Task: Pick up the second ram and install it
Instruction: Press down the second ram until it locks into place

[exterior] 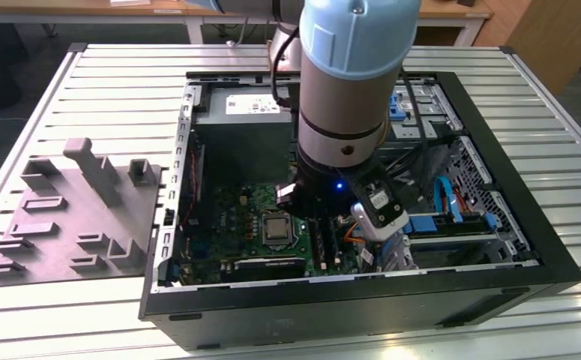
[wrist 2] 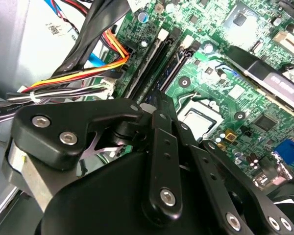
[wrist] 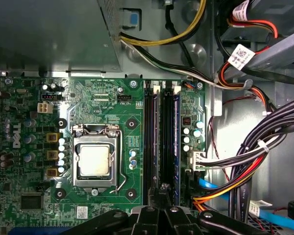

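Observation:
A thin blue ram stands on edge in one of the long black slots of the green motherboard, beside the CPU socket. A second bluish strip lies in the second slot from the socket. My gripper hangs over the near end of these slots with its black fingers drawn together. In the second wrist view the gripper points its tips down at the slot ends. In the exterior view the gripper is low inside the open computer case. I cannot tell whether the tips touch the ram.
Bundles of coloured and black cables run close beside the slots. The grey power-supply box fills the case's far end, and blue drive parts sit at the exterior view's right. A grey holder block rests on the slatted table outside the case.

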Available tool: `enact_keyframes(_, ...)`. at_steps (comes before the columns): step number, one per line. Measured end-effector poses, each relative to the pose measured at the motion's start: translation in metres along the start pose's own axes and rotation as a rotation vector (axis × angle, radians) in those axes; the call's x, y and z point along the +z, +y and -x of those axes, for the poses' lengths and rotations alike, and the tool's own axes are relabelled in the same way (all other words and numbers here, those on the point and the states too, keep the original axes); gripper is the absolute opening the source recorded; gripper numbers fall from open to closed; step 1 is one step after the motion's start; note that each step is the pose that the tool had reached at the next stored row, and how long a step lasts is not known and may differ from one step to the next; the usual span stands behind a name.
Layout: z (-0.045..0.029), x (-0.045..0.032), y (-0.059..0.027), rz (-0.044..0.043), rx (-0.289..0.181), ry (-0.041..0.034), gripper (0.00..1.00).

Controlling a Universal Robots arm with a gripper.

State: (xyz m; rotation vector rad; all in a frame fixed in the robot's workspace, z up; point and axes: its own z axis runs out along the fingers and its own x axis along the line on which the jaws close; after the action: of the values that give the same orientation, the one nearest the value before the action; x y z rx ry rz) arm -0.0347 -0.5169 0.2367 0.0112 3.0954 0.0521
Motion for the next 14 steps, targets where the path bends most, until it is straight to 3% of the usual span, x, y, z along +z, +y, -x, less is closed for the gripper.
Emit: enact_keyframes(14, -0.0003, 0.0086, -0.0072, -0.0004, 0.001, 0.0001, 0.11)
